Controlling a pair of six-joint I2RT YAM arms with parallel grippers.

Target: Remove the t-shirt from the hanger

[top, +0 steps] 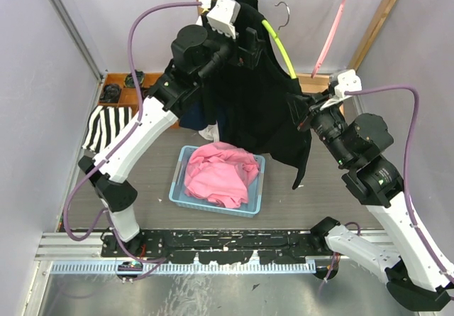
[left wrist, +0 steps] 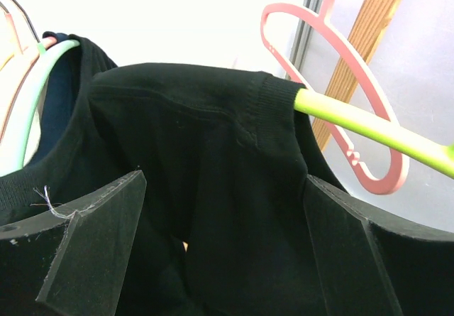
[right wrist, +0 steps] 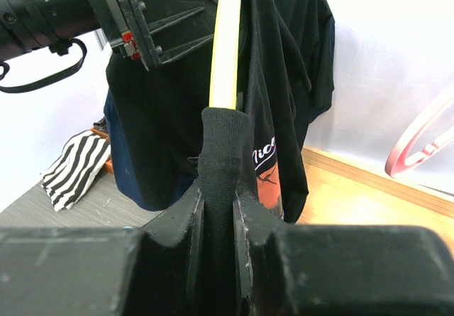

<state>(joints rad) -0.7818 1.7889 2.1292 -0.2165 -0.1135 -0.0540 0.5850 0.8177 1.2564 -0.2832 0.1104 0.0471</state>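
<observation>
A black t-shirt [top: 255, 110] is on a yellow-green hanger [top: 280, 46] that is off the rail at the back. My left gripper [top: 237, 42] is up at the shirt's collar and shoulder. In the left wrist view it [left wrist: 223, 188] stands open, with black shirt fabric [left wrist: 213, 138] lying between its wide-apart fingers. The bare hanger arm [left wrist: 369, 128] pokes out of the cloth to the right. My right gripper [right wrist: 218, 199] is shut on a band of the t-shirt [right wrist: 223, 145] where it sheathes the lower end of the hanger arm [right wrist: 225, 46]. In the top view that gripper [top: 301, 110] is at the shirt's right side.
A blue basket [top: 181, 188] holding a pink garment [top: 220, 174] sits on the table below the shirt. A black-and-white striped cloth [top: 106, 128] lies at the left. An empty pink hanger [top: 333, 32] hangs on the wooden frame [top: 379, 21].
</observation>
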